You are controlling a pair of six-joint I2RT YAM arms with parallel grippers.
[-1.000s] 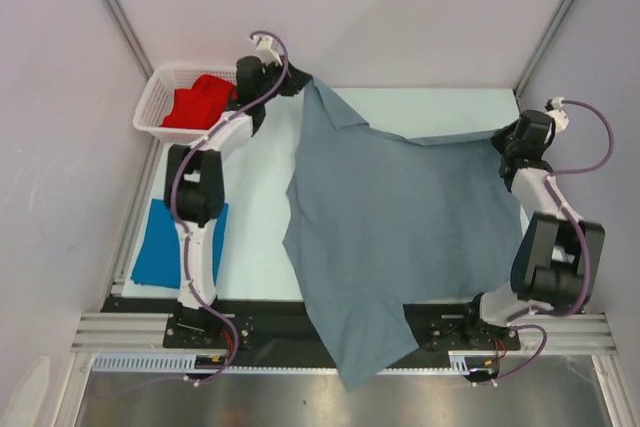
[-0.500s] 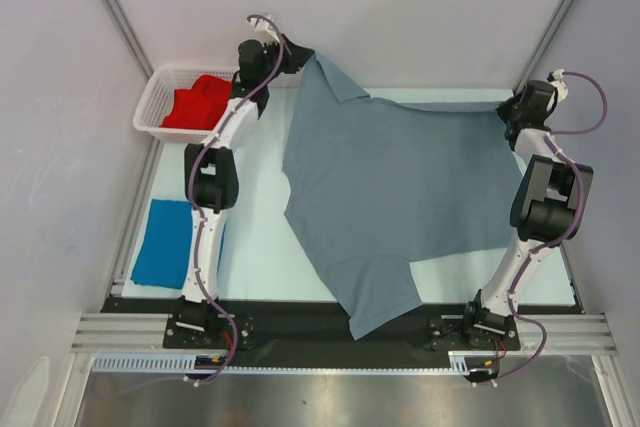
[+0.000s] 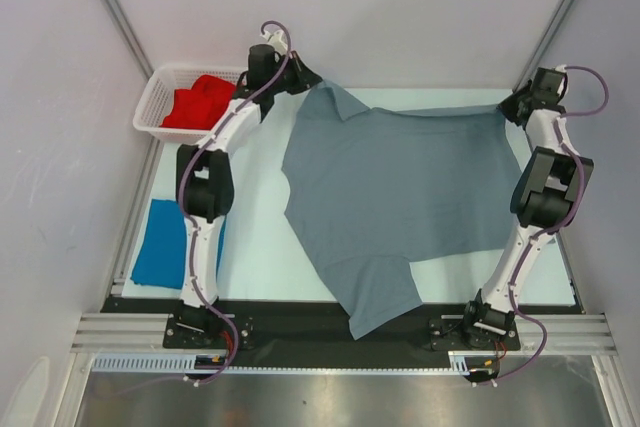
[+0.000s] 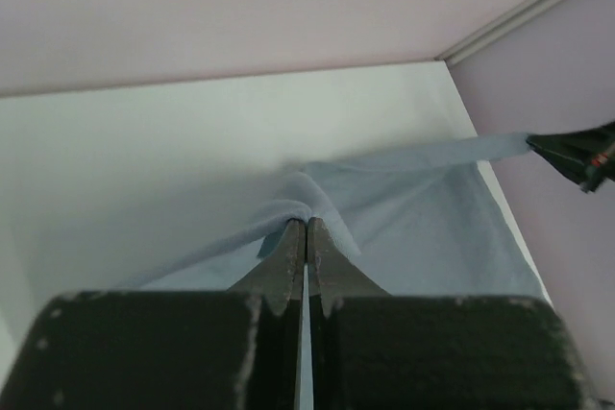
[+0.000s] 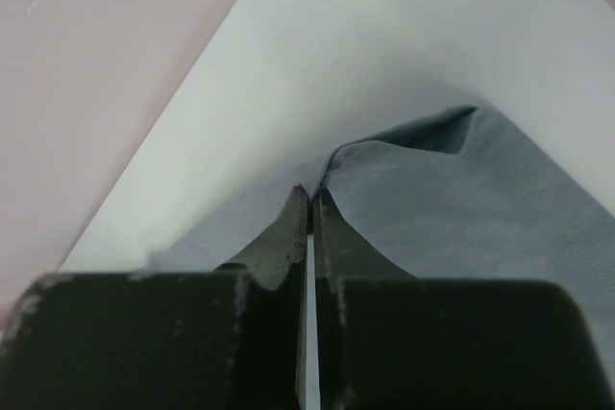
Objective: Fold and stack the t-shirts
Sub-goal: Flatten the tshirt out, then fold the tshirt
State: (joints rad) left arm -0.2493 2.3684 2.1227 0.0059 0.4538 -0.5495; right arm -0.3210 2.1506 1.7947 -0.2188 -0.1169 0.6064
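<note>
The slate grey t-shirt (image 3: 400, 197) lies spread over the table, its lower end hanging past the near edge. My left gripper (image 3: 312, 80) is shut on its far left corner; the left wrist view shows the jaws (image 4: 307, 223) pinching a fold of grey cloth (image 4: 423, 228). My right gripper (image 3: 512, 109) is shut on its far right corner; the right wrist view shows the tips (image 5: 310, 194) nipping the shirt's edge (image 5: 480, 208). The far edge sags between the two. The red t-shirt (image 3: 198, 102) lies bunched in the basket. The bright blue t-shirt (image 3: 160, 243) lies folded at the left edge.
The white mesh basket (image 3: 152, 107) stands at the far left corner of the table. Grey walls with metal corner posts close in the back and both sides. The right gripper's tip (image 4: 577, 153) shows at the right of the left wrist view.
The right arm has reached farther back, pulling the grey shirt away from the near edge. It now lies flatter, with its far edge still folded over near the left gripper, and less of it hangs over the front.
</note>
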